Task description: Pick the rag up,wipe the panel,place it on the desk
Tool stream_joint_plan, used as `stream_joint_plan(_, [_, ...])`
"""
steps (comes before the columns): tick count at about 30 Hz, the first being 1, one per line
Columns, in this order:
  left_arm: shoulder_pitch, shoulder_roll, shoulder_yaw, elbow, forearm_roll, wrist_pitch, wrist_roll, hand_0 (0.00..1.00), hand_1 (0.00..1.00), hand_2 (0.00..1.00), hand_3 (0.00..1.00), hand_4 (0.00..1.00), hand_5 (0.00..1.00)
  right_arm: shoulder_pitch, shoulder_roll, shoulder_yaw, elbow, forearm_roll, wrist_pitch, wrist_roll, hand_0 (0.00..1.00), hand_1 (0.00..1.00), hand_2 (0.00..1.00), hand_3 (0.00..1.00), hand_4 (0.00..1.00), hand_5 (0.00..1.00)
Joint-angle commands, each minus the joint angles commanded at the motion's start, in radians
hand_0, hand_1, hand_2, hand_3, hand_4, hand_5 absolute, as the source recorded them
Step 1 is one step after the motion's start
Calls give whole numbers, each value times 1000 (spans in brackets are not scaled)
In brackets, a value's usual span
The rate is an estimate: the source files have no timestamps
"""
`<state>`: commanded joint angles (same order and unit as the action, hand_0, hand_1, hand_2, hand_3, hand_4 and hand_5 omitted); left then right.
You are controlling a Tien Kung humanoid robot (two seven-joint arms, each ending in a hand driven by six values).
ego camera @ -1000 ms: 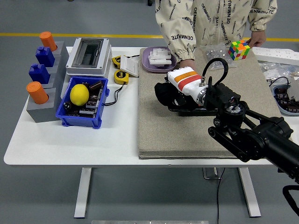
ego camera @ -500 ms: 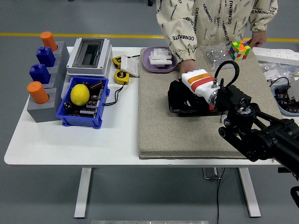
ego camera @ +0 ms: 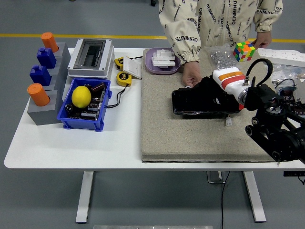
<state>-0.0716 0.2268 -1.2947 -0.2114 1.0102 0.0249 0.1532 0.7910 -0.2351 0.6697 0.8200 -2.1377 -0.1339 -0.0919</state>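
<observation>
A: Where do we find the rag (ego camera: 206,88)?

B: Right of centre in the frame, a dark bunch lying on the black panel (ego camera: 190,102), which rests flat on the grey-brown mat (ego camera: 162,129) covering the right half of the white tabletop (ego camera: 71,143).

A: And our right hand (ego camera: 217,88)?

B: It comes in from the right edge, white wrist with an orange band, pressed down onto the rag. The fingers are black against black cloth, so we cannot tell how far they are closed or whether they truly grip it (the dark shapes merge).

A: The person?

B: We see a person in a printed cream jacket at the top of the frame. One hand (ego camera: 192,75) rests on the mat, touching the panel's upper left edge; the other hand (ego camera: 263,39) is at the upper right, just beside the colourful cube (ego camera: 244,50).

A: What fills the left side?

B: A blue bin (ego camera: 66,118) holding a yellow lemon (ego camera: 81,96), a grey block stand (ego camera: 40,112) with orange and blue pegs, a grey box with a clear lid (ego camera: 89,57), two yellow tape measures (ego camera: 123,78) and a purple tray (ego camera: 162,67) of white pieces near the top centre.
</observation>
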Motion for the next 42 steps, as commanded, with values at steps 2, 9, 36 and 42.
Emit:
stream_joint_plan(2, [0, -1, -3, 0, 1, 0, 0, 604, 636, 636, 561, 633, 443, -3, -18, 1, -1, 0, 1, -1, 223, 311, 377, 375, 910, 34])
stream_joint_plan(9, [-2, -2, -9, 0, 4, 0, 0, 604, 636, 636, 560, 634, 443, -15, -75, 21, -13, -4, 1, -2, 221, 311, 377, 374, 910, 34])
stream_joint_plan(36, [0, -4, -14, -1, 5, 0, 0, 604, 636, 635, 561, 634, 442, -36, -109, 64, -21, -22, 3, -3, 221, 311, 377, 375, 909, 35])
stream_joint_plan(42, [3, -3, -10, -1, 3, 0, 0, 604, 636, 635, 561, 634, 442, -29, -85, 56, -14, -26, 4, -4, 222, 311, 377, 375, 909, 35])
